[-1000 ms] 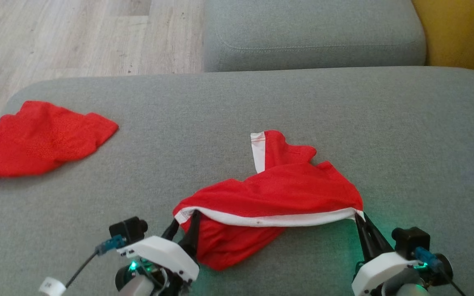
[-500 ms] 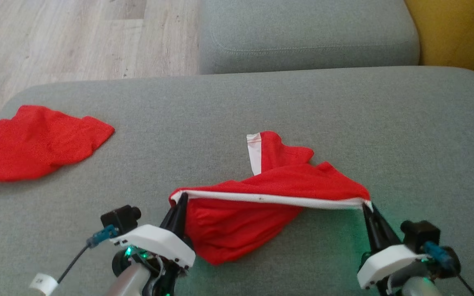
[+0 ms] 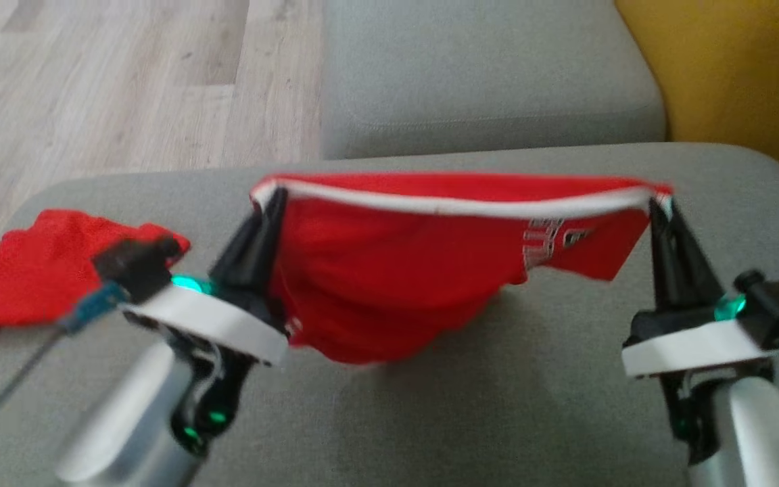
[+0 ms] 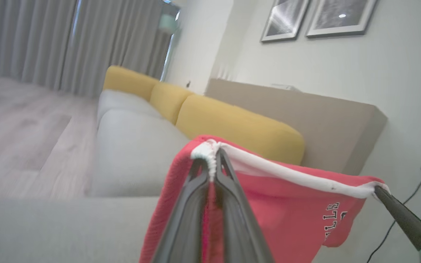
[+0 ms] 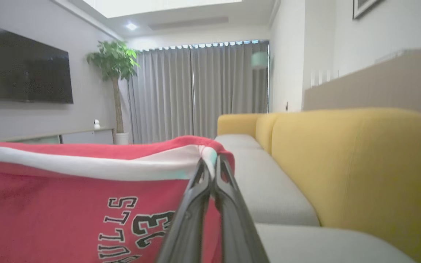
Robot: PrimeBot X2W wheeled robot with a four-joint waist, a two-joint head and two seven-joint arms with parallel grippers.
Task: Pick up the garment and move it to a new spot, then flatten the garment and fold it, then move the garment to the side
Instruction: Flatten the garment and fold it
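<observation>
I note the left gripper (image 3: pixel 273 199) and right gripper (image 3: pixel 656 210) both pinched onto the white hem (image 3: pixel 443 204) of the red garment (image 3: pixel 389 270), which hangs above the grey sofa (image 3: pixel 552 379). Risk: the bite on the hem looks thin; a jerk could slip one corner free

Two garments (image 3: pixel 376 297) (image 3: pixel 17 277) (red) — two grey cushions (image 3: pixel 498 406) (image 3: pixel 484 74)

Grey sofa (image 3: pixel 498 81) with yellow back cushions (image 5: pixel 353 164), taken as the landmark. Behind it, a beige panel (image 4: pixel 305 109) stands against a pale wall (image 4: pixel 397 73) bearing two framed pictures (image 4: pixel 338 16). In front of it lies a light wood floor (image 3: pixel 126 81). Beyond its far end hang grey full-height curtains (image 5: pixel 196 91). Opposite it are a dark wall-mounted television (image 5: pixel 20 69), a low cabinet (image 5: pixel 79 137) and a potted plant (image 5: pixel 113 65). Overhead, a recessed ceiling spot (image 5: pixel 132 26) is lit.
</observation>
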